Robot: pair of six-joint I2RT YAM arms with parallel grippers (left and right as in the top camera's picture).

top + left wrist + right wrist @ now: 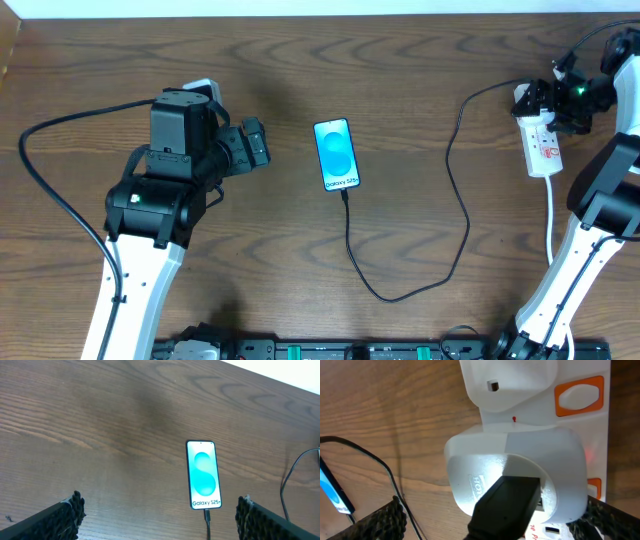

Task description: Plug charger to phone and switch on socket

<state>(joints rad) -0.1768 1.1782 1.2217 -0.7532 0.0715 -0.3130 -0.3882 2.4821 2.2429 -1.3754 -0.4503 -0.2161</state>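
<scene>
At left claw (160,506): released, fingers wide, grasping nothing. Ahead on bench (100,420), well apart: phone (203,475), flat, long axis pointing straight away, charger (207,519) in near end. At right claw (495,516): released, either side of charger's plug; socket (580,400) beneath, running lengthwise away.

A dark brown wood-grain table (300,80) is pictured from above, edged at the front by a black, green-marked rail (330,352).

White arm links (138,290), black joints (180,128), ribbed black left hand (160,510)
</scene>
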